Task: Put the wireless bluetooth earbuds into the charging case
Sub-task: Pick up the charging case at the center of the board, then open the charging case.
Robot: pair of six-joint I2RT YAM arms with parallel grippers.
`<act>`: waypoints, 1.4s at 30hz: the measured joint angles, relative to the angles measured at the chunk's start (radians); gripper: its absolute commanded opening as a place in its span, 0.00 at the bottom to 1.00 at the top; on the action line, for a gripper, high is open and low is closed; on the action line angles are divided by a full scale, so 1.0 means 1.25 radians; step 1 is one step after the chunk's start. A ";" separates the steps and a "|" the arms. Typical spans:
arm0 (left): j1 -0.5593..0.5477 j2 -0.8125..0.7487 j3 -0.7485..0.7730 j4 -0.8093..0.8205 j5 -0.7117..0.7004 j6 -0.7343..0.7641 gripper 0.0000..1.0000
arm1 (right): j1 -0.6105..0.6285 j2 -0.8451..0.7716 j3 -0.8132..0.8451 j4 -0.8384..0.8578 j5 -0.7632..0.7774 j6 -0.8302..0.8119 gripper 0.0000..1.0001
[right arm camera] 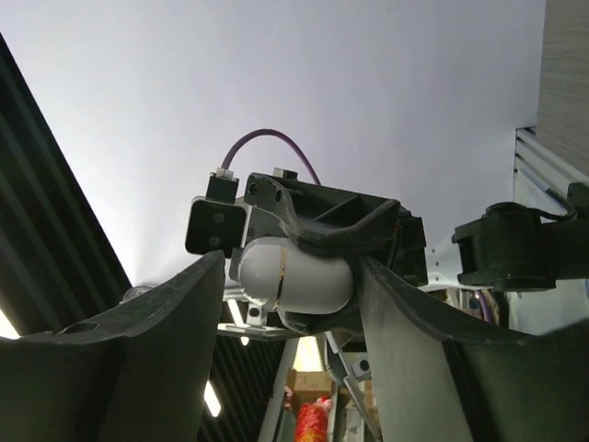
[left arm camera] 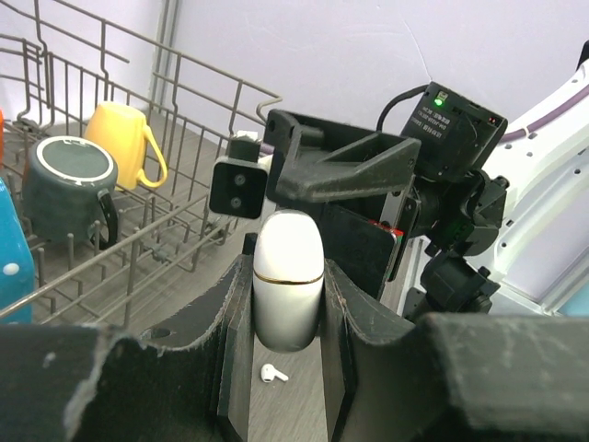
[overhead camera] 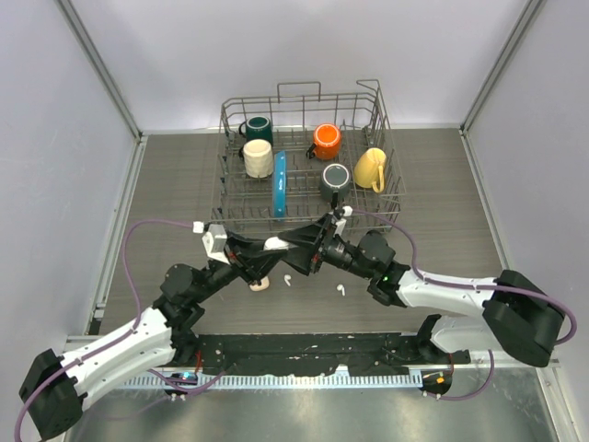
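Earbuds (overhead camera: 287, 279) lie on the desk (overhead camera: 442, 184) before the mug rack (overhead camera: 308, 191); our left jaws clench the charging case (left arm camera: 287, 276); right jaws straddle it, grip unclear.

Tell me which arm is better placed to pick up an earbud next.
Right, probably. The left jaws are shut on the case; the right jaws look open, and an earbud lies near the right arm.

From above, the charging case (overhead camera: 275, 243) sits mostly hidden; loose earbuds (overhead camera: 287, 279) are specks.
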 measured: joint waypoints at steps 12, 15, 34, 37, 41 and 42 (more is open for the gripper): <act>0.000 -0.110 -0.056 0.032 0.015 0.031 0.00 | -0.002 -0.234 0.242 -0.546 0.109 -0.465 0.72; 0.000 -0.120 -0.058 0.041 0.024 0.046 0.00 | -0.002 -0.251 0.320 -0.663 0.126 -0.587 0.72; 0.000 -0.045 -0.060 0.094 0.076 0.069 0.00 | 0.104 -0.104 0.442 -0.896 0.104 -0.844 0.72; 0.000 -0.049 -0.060 0.098 0.075 0.069 0.00 | 0.104 -0.105 0.442 -0.896 0.105 -0.845 0.68; 0.000 -0.050 -0.060 0.097 0.075 0.069 0.00 | 0.104 -0.106 0.442 -0.896 0.109 -0.846 0.62; 0.000 -0.050 -0.060 0.097 0.075 0.068 0.00 | 0.106 -0.106 0.442 -0.896 0.109 -0.845 0.60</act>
